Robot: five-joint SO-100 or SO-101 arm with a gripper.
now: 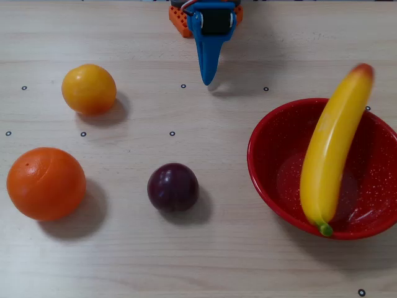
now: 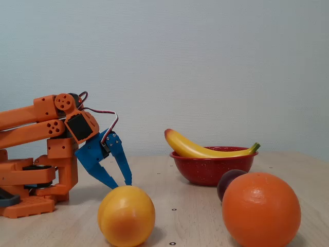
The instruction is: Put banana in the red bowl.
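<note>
Because the banana [image 1: 330, 155] is longer than the red bowl [image 1: 267, 180] is wide, it lies propped across it rather than flat inside: in the overhead view its green stem end rests on the near rim and its orange-red tip juts past the far rim, so it looks balanced on the rim at both ends. That placement seems to satisfy the task, though a knock could tip it out. Folded back by its base at the far edge of the table [image 1: 205, 261], the gripper [image 2: 118, 184] holds nothing; in the fixed view the jaws stand partly spread, well apart from the bowl.

On the left lie a yellow-orange fruit [image 1: 89, 89] and an orange [image 1: 46, 183], with a dark plum [image 1: 173, 186] near the middle. Open table runs between arm and bowl. In the overhead view the bowl's right side is cut off by the frame edge, so room beyond it cannot be judged.
</note>
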